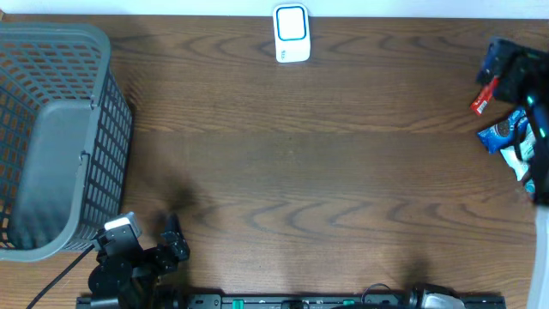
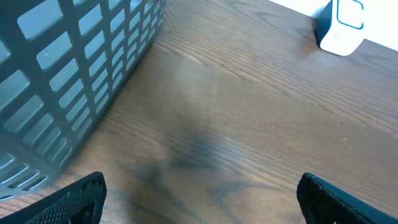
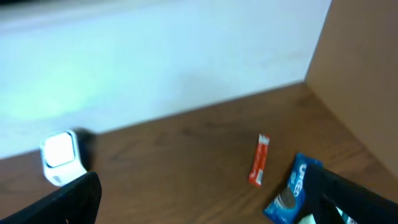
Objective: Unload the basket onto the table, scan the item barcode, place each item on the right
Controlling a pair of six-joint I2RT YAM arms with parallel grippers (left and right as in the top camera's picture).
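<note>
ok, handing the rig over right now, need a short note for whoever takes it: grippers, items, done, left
Left gripper: open, empty, low over the table beside the grey basket.
Right gripper: open, empty, at the table's right end by the snacks.
Items: red stick packet and blue Oreo pack lie on the table at the right. White scanner stands at the back edge, middle.
Done: nothing held, nothing at the scanner.
Left: grasp a packet and show its barcode to the scanner. The basket is probably the drop-off.
</note>
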